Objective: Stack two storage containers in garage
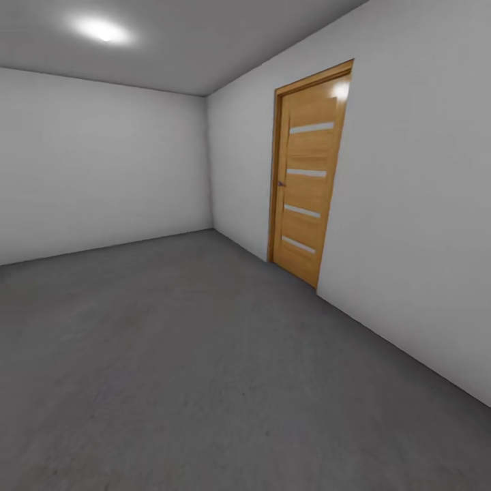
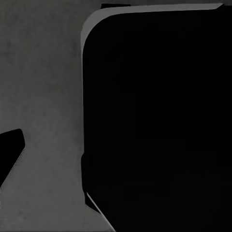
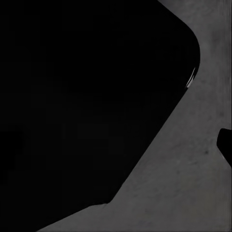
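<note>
i'm looking at the garage floor (image 1: pixel 170 368), dark grey mottled concrete running to plain grey-white walls (image 1: pixel 102 164). a honey-coloured wooden door (image 1: pixel 307 184) with pale horizontal strips stands shut in the wall on my right, and a ceiling light (image 1: pixel 102 28) glows overhead. both wrist views show concrete beside large black shapes; i cannot tell how either end effector is set.

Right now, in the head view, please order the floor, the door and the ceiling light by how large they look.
1. Floor, largest.
2. Door.
3. Ceiling light, smallest.
</note>
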You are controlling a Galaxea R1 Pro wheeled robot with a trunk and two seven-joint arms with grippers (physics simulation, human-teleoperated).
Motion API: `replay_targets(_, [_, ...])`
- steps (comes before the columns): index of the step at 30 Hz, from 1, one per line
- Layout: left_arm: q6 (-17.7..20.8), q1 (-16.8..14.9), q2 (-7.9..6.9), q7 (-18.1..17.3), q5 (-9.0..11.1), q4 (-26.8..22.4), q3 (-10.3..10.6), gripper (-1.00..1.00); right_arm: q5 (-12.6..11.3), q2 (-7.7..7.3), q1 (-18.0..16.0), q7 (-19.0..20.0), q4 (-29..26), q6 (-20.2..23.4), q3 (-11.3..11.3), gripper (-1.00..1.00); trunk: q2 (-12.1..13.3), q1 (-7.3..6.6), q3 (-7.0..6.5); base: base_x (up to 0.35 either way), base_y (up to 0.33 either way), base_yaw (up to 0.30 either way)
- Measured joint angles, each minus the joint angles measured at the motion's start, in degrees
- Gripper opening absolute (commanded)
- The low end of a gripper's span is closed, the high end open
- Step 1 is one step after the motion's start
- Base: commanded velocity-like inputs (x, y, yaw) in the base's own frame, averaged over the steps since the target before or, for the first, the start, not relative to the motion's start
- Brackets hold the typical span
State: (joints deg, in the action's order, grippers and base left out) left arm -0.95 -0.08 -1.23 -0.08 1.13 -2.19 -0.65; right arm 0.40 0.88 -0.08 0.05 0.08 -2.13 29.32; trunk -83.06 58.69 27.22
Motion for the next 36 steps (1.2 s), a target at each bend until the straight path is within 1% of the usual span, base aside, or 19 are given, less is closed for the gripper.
replay_targets(2, [0.1, 0.0, 0.00, 0.0, 0.2, 0.0, 0.0, 1.00, 0.0, 0.00, 0.0, 0.0, 0.0, 0.0, 0.0, 1.00, 0.0, 0.00, 0.00, 0.323, 0.000, 0.001])
replay_targets(5, [0.1, 0.0, -0.07, 0.0, 2.7, 0.0, 0.1, 1.00, 0.0, 0.00, 0.0, -0.1, 0.0, 0.0, 0.0, 1.00, 0.0, 0.00, 0.00, 0.323, 0.000, 0.000])
replay_targets(7, [0.1, 0.0, -0.12, -0.1, 3.6, 0.0, 0.1, 1.00, 0.0, 0.00, 0.0, 0.0, 0.0, 0.0, 0.0, 1.00, 0.0, 0.00, 0.00, 0.323, 0.000, 0.000])
replay_targets(10, [0.1, 0.0, -0.22, -0.1, 4.4, 0.0, 0.1, 1.00, -0.1, 0.00, 0.0, 0.0, 0.0, 0.0, 0.0, 1.00, 0.0, 0.00, 0.00, 0.323, 0.000, 0.000])
replay_targets(16, [0.0, 0.0, -0.28, -0.1, 4.8, 0.0, 0.1, 1.00, -0.1, -0.08, 0.0, -0.1, 0.0, 0.0, 0.0, 1.00, 0.0, 0.00, 0.00, 0.323, 0.000, 0.000])
replay_targets(36, [0.0, 0.0, -0.27, -0.2, 4.8, 0.0, 0.1, 1.00, -0.2, 0.00, 0.0, 0.0, 0.0, 0.1, 0.0, 1.00, 0.0, 0.00, 0.00, 0.323, 0.000, 0.000])
